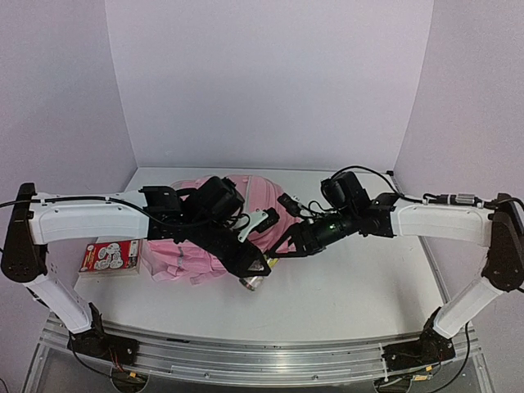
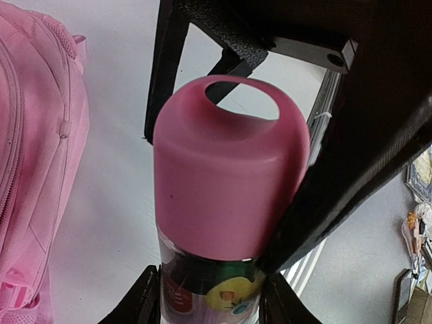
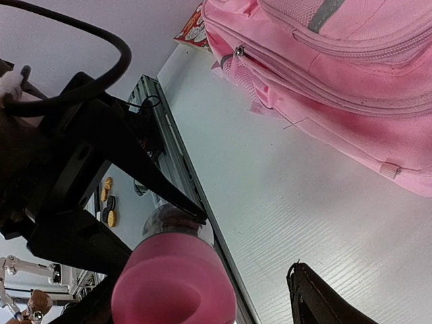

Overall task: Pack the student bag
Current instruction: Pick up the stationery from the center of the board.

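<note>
The student bag [image 1: 182,255] lies flat on the white table, a big light-pink backpack, also in the left wrist view [image 2: 34,169] and the right wrist view [image 3: 351,74]. In front of the bag, my left gripper [image 1: 255,275] is shut on a clear bottle [image 2: 212,287] with a printed label and a pink loop-handled cap [image 2: 229,182]. My right gripper [image 3: 202,304] is open around that cap [image 3: 172,283]. One black finger [image 3: 317,297] stands well apart from the cap. The other finger [image 2: 378,135] lies close along its side.
A red card pack [image 1: 109,256] lies at the table's left edge beside the bag, and its corner [image 3: 192,30] shows in the right wrist view. An aluminium rail [image 1: 246,356] runs along the near table edge. Both arms meet over the table's middle.
</note>
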Available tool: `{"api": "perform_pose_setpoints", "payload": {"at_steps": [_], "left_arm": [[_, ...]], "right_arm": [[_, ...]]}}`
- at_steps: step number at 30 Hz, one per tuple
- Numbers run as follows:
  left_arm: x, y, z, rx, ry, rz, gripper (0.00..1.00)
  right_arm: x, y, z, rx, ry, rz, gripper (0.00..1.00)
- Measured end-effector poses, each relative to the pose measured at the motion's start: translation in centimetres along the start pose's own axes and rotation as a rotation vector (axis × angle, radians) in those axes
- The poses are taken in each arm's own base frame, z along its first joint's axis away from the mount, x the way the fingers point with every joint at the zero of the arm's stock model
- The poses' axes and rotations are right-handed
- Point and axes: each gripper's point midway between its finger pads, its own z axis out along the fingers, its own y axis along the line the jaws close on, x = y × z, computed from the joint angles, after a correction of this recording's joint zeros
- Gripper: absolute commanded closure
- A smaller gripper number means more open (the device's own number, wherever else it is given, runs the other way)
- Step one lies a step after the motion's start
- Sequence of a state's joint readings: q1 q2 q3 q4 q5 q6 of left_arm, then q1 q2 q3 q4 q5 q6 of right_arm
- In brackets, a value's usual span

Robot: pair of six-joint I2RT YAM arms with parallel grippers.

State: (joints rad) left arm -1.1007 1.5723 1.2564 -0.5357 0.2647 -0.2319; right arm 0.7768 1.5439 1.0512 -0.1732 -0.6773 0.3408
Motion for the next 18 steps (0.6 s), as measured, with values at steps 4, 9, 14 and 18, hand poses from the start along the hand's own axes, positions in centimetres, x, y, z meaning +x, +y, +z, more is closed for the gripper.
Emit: {"api": "perform_pose_setpoints", "payload": {"at_steps": [4,9,14,18], "left_arm": [[-0.1,-0.1,0.0,0.008,-0.003,0.011,1.00],[0.2,-0.1,0.0,0.009,0.007,0.045,1.00],[-0.1,-0.2,0.1,0.010,-0.002,0.072,0.46],[-1.3,0.0,-0.3,-0.033,-0.044,0.076,0.01]], "right_arm": [[-0.2,0.6,1.0,-0.001,0.011,-0.007,0.51],[-0.4,1.6,1.6,-0.021,0.001,-0.005,1.00],[-0.1,1.6,1.3,-0.013,-0.026,0.005,1.00],[-0.2,1.3,-0.3,0.058,-0.104,0.000,1.00]]}}
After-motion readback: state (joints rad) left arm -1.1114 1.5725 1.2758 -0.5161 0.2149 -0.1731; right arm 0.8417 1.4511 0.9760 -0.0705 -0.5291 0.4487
